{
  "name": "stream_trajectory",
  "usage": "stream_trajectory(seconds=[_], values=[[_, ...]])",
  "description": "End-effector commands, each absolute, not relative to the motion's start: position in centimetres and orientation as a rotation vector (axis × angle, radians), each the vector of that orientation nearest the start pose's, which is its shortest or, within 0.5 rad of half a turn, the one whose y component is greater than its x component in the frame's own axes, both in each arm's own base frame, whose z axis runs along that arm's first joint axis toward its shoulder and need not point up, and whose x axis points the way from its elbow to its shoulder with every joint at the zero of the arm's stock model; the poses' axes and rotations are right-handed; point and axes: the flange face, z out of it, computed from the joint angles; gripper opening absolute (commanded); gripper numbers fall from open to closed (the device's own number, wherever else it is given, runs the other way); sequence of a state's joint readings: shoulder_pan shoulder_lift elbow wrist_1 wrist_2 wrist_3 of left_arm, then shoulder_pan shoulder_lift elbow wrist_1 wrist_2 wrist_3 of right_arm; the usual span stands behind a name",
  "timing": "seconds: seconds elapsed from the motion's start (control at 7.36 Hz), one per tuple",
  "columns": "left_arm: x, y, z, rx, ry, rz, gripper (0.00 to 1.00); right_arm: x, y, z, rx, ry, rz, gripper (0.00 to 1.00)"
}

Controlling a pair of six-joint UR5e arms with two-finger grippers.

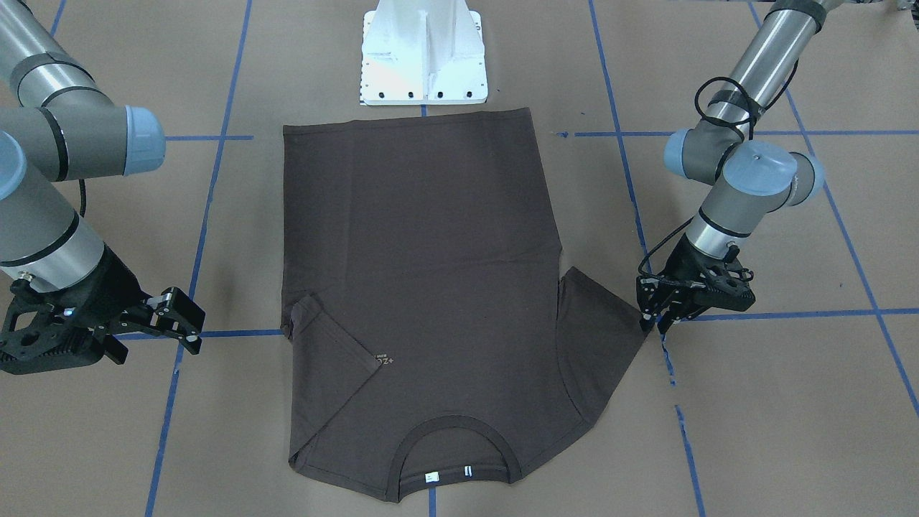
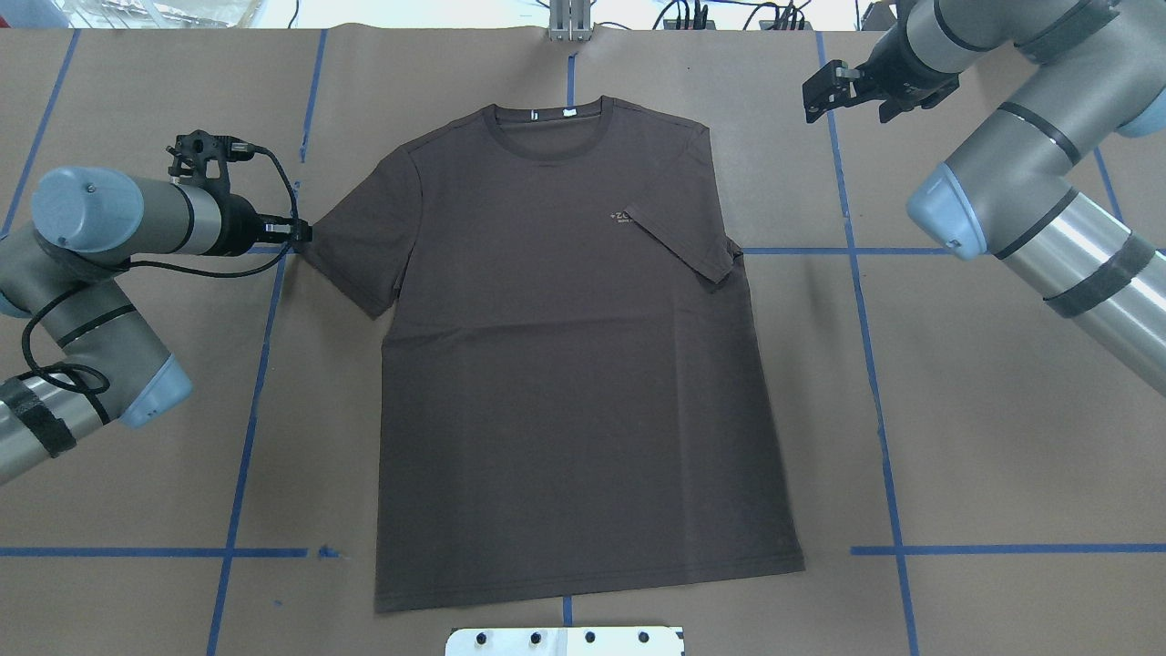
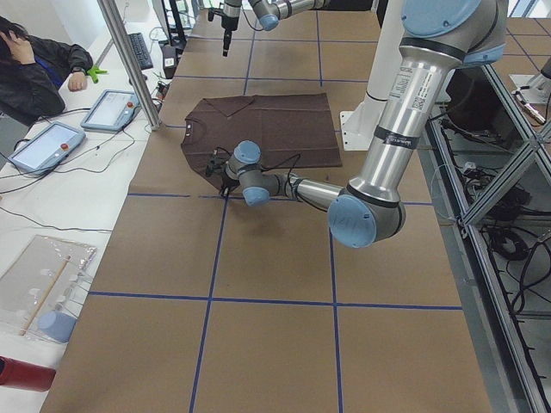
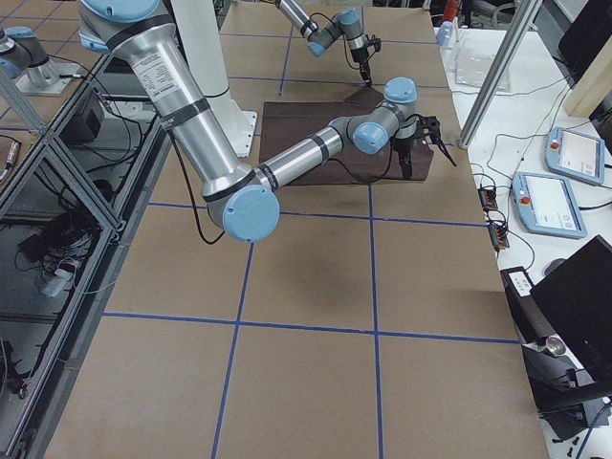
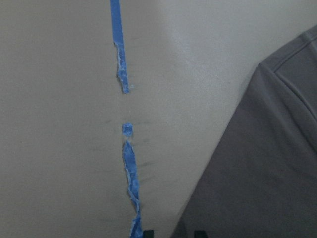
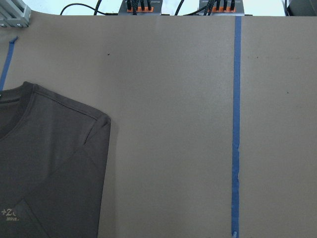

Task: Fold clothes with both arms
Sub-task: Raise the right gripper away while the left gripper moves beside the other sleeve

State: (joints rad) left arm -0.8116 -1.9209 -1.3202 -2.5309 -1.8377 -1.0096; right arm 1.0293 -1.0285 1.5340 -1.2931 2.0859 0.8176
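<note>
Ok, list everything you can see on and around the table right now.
T-shirt: one, dark brown, flat mid-table, one sleeve folded onto chest.
Tape lines: several, blue, across the brown table.
Pedestal base: one, white, by the shirt's hem.
Pendants: two, grey, on the side bench.
Person: one, dark jacket, at that bench.
Left gripper: one, black, at the spread sleeve's tip.
Right gripper: one, black, open, clear of the shirt.

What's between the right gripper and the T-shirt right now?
Bare brown paper crossed by blue tape lines, nothing else. The front-facing view shows it best: the right gripper sits apart from the T-shirt.
</note>
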Motion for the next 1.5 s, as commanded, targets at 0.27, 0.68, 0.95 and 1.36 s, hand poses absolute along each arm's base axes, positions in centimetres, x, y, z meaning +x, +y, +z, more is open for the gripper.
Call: stream_trajectory(seconds=[0.27,0.68,0.95,1.36], values=[[38.25,-55.69,48.66,0.476,0.963,-0.084,0.39,-28.54,-63.82,32.94,0.287,-0.857,0.057,1.0],[38.64,-55.36,48.76,0.47,0.964,-0.078,0.39,-28.52,-63.8,33.05,0.287,-0.855,0.058,1.0],[38.59,-55.32,48.79,0.47,0.964,-0.08,0.34,-28.46,-63.68,33.39,0.282,-0.854,0.058,1.0],[38.69,-55.27,48.46,0.462,0.973,-0.095,0.0,-28.46,-63.68,33.39,0.282,-0.854,0.058,1.0]])
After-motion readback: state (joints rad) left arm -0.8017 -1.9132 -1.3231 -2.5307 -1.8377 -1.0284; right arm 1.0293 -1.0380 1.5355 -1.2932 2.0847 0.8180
